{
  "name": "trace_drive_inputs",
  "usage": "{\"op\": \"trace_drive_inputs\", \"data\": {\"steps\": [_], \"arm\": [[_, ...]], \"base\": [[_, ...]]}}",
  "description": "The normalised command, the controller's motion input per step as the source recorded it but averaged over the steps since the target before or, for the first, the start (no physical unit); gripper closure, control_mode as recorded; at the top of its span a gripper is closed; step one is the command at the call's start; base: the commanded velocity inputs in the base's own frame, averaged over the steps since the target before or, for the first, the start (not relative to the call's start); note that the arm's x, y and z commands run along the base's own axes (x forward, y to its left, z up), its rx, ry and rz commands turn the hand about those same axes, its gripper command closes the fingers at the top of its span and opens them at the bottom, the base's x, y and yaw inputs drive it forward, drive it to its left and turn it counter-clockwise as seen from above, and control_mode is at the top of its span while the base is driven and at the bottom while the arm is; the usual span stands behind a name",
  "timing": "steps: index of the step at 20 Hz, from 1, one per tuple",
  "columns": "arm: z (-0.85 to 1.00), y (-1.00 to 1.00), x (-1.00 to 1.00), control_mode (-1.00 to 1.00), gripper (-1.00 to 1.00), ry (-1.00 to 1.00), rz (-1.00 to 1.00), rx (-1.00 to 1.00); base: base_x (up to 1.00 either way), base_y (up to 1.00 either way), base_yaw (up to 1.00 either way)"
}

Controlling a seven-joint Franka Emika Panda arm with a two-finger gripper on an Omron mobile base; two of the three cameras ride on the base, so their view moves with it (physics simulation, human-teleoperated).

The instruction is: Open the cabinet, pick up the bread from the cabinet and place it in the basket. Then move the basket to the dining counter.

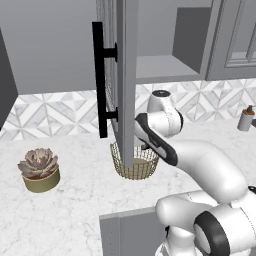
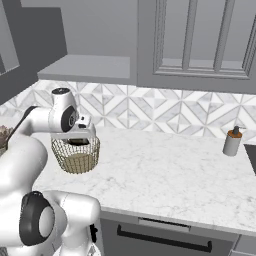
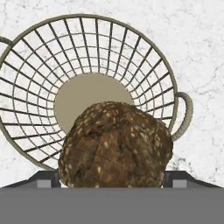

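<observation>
My gripper (image 3: 112,180) is shut on the bread (image 3: 114,146), a lumpy brown seeded roll held between the two dark fingers (image 3: 43,179). Straight below it sits the round golden-tan wire basket (image 3: 39,65), with its solid tan base bare. From the right base view the gripper (image 2: 79,140) hangs at the rim of the basket (image 2: 76,156). The cabinet door (image 1: 125,75) stands open, edge-on, with its black bar handle (image 1: 100,80), and hides part of the basket (image 1: 137,169). The dining counter is out of view.
A pinkish succulent in a tan pot (image 1: 39,170) stands on the marble worktop (image 2: 165,170) to the left. A soap dispenser (image 2: 232,141) stands far right by the backsplash. The open cabinet's shelf (image 1: 160,67) is above the basket.
</observation>
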Motion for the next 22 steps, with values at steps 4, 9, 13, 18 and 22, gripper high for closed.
{"op": "trace_drive_inputs", "data": {"steps": [4,9,13,18,22], "arm": [[-0.40,0.17,0.30,-1.00,1.00,0.00,0.00,0.00],[-0.54,0.07,0.21,-1.00,1.00,0.00,0.00,0.00],[-0.38,0.09,0.23,-1.00,1.00,0.00,0.00,0.00],[-0.18,0.16,0.29,-1.00,1.00,0.00,0.00,0.00],[-0.28,0.10,0.20,-1.00,1.00,0.00,0.00,0.00]], "base": [[0.00,0.00,0.00],[0.00,0.00,0.00],[0.00,0.00,0.00],[0.00,0.00,0.00],[0.00,0.00,0.00]]}}
